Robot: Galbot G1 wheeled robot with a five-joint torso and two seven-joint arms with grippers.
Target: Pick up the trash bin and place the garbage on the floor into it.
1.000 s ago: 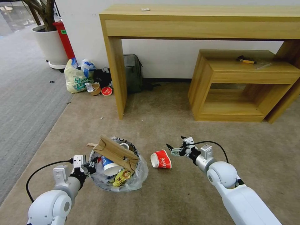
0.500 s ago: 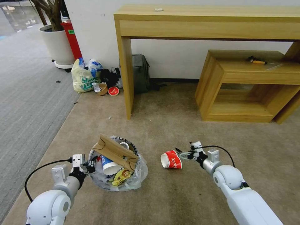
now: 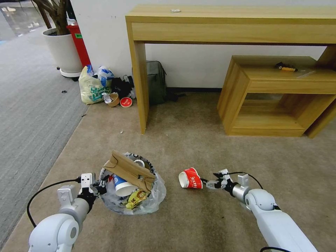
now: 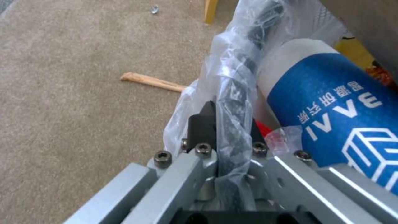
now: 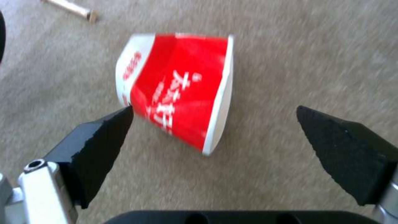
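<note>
On the beige floor (image 3: 210, 140), the red cup (image 3: 190, 179) lies on its side at about three o'clock from the trash bin (image 3: 131, 185), near it but not touching. The right gripper (image 3: 209, 183) sits low just beside the cup, its jaws spread wide with the cup still just ahead of the tips, not pinched. The left gripper (image 3: 96, 185) is at nine o'clock on the bin, jaws squeezed tight on its rim and plastic bag (image 4: 232, 93). The step looks like grabbing the cup. Next, the right jaws need to slide in a bit more and close softly, since the thin cup could squash or roll.
</note>
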